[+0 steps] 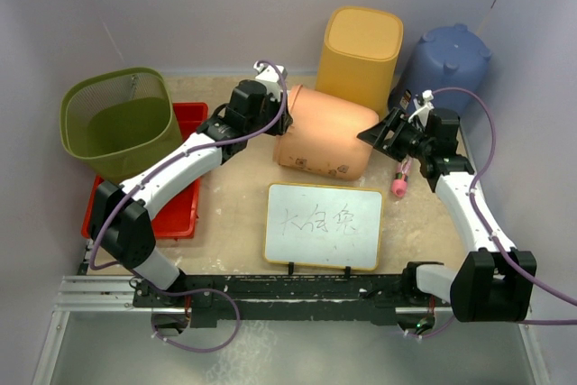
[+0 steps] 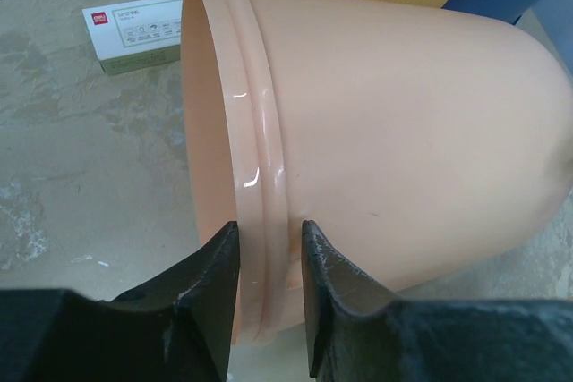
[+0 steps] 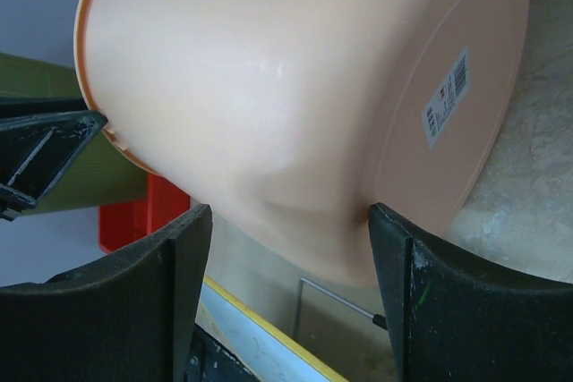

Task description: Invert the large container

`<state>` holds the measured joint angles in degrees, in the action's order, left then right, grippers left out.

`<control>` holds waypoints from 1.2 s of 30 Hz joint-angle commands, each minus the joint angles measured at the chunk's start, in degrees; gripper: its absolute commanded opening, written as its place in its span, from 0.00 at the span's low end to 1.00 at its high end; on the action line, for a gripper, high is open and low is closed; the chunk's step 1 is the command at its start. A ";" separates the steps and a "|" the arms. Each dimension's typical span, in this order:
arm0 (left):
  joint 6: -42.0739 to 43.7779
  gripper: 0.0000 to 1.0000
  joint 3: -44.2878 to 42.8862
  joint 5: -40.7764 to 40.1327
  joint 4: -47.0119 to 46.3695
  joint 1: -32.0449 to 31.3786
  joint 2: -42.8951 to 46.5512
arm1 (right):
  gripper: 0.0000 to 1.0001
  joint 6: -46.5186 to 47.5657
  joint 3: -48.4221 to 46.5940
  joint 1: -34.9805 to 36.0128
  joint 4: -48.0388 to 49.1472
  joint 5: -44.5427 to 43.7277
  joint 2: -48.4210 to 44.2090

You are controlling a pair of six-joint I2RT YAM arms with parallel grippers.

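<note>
The large container (image 1: 325, 132) is a peach plastic bucket lying on its side at mid table, mouth to the left and base to the right. My left gripper (image 1: 275, 119) is shut on its rim, one finger inside and one outside, as the left wrist view shows (image 2: 269, 257) against the bucket wall (image 2: 385, 131). My right gripper (image 1: 377, 135) is open at the base end. In the right wrist view (image 3: 291, 248) its jaws stand wide under the bucket (image 3: 295, 87), and the right finger (image 3: 394, 248) touches the edge of the base.
A yellow bin (image 1: 361, 51) and a blue container (image 1: 451, 60) stand behind the bucket. A green mesh basket (image 1: 117, 119) sits on a red tray (image 1: 185, 205) at left. A whiteboard (image 1: 325, 225) stands in front, with a pink marker (image 1: 398, 182) to its right. A small box (image 2: 134, 33) lies beyond the rim.
</note>
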<state>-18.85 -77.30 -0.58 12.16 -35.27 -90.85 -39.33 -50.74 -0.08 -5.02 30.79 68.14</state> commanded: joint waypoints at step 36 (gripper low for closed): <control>-0.27 0.08 -0.80 1.59 -1.09 -0.20 -3.65 | 0.68 -5.85 -4.47 0.08 12.81 14.36 -5.49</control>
<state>-18.94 -77.82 -0.47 9.80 -35.14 -92.49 -42.24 -52.64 -0.10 1.45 39.11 64.34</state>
